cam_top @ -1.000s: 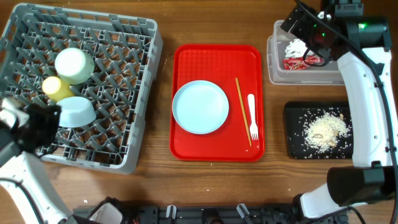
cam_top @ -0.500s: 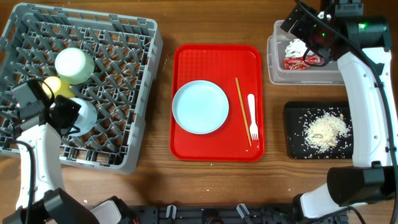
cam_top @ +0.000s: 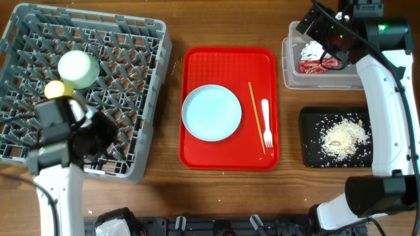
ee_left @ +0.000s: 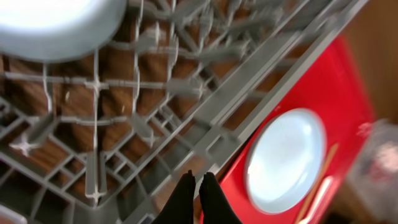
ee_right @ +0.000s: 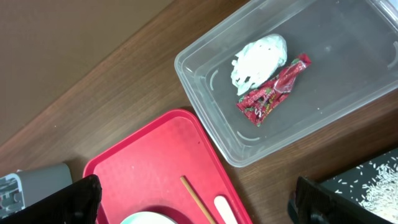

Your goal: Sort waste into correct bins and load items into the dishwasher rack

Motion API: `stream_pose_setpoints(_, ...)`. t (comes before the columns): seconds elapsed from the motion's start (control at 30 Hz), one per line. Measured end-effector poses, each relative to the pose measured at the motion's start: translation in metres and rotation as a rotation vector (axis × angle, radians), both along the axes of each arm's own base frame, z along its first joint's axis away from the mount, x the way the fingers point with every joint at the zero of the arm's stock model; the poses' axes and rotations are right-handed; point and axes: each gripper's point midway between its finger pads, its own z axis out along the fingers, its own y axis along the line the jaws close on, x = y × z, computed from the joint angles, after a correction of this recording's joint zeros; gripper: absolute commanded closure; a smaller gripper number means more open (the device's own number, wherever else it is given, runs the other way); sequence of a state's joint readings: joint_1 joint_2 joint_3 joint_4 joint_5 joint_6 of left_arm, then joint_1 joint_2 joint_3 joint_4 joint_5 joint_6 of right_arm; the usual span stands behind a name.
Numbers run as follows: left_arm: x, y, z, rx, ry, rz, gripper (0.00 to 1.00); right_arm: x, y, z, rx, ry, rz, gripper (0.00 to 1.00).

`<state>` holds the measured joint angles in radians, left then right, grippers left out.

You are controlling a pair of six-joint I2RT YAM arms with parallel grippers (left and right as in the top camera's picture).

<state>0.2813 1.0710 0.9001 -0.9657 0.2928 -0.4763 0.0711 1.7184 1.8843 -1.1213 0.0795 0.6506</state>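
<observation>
The grey dishwasher rack (cam_top: 134,98) holds a light green bowl (cam_top: 79,69) and a yellow cup (cam_top: 54,88). My left arm covers the pale blue bowl from overhead; that bowl (ee_left: 56,25) shows in the left wrist view. My left gripper (cam_top: 108,131) hovers over the rack's front right part, shut and empty (ee_left: 199,186). The blue plate (cam_top: 211,113), chopsticks (cam_top: 256,117) and white fork (cam_top: 266,123) lie on the red tray (cam_top: 197,62). My right gripper (cam_top: 326,33) hangs wide open above the clear tub (ee_right: 348,93), which holds the napkin (ee_right: 258,59) and red wrapper (ee_right: 273,90).
A black tray (cam_top: 312,141) with the rice scraps (cam_top: 342,136) sits at the front right, just below the clear tub (cam_top: 292,72). Bare wooden table runs between the rack and the red tray, and along the front edge.
My left arm has swung from the rack's front left edge rightward over the rack, now covering the blue bowl. The right arm has not moved.
</observation>
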Motion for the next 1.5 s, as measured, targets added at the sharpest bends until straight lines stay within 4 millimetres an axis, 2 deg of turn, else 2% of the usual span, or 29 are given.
stream_pose_setpoints(0.2, 0.017, -0.012, -0.041, 0.046, 0.135, -0.067, 0.96, 0.000, 0.000, 0.000, 0.000, 0.000, 0.000, 0.00)
stream_pose_setpoints(0.37, 0.014, -0.011, -0.078, 0.021, 0.282, -0.067, 0.96, 0.000, 0.000, 0.000, 0.000, 0.000, 0.000, 0.00)
stream_pose_setpoints(0.47, 0.016, -0.015, -0.089, -0.008, 0.310, -0.075, 0.96, 0.000, 0.000, 0.000, 0.000, 0.000, 0.000, 0.00)
stream_pose_setpoints(0.6, 0.029, -0.021, -0.087, -0.042, 0.257, -0.085, 0.96, 0.000, 0.000, 0.000, 0.000, 0.000, 0.000, 0.00)
stream_pose_setpoints(0.9, 0.045, -0.037, -0.078, -0.151, 0.187, -0.084, 0.96, 0.000, 0.000, 0.000, 0.000, 0.000, 0.000, 0.00)
stream_pose_setpoints(1.13, 0.045, -0.042, -0.068, -0.180, 0.159, -0.085, 0.96, 0.000, 0.000, 0.000, 0.000, 0.000, 0.000, 0.00)
stream_pose_setpoints(1.2, 0.047, -0.043, -0.045, -0.172, 0.080, -0.091, 0.96, 0.000, 0.000, 0.000, 0.000, 0.000, 0.000, 0.00)
stream_pose_setpoints(1.3, 0.042, -0.046, -0.028, -0.180, 0.037, -0.086, 0.96, 0.000, 0.000, 0.000, 0.000, 0.000, 0.000, 0.00)
stream_pose_setpoints(1.5, 0.030, -0.045, -0.039, -0.190, 0.118, -0.062, 0.96, 0.000, 0.000, 0.000, 0.000, 0.000, 0.000, 0.00)
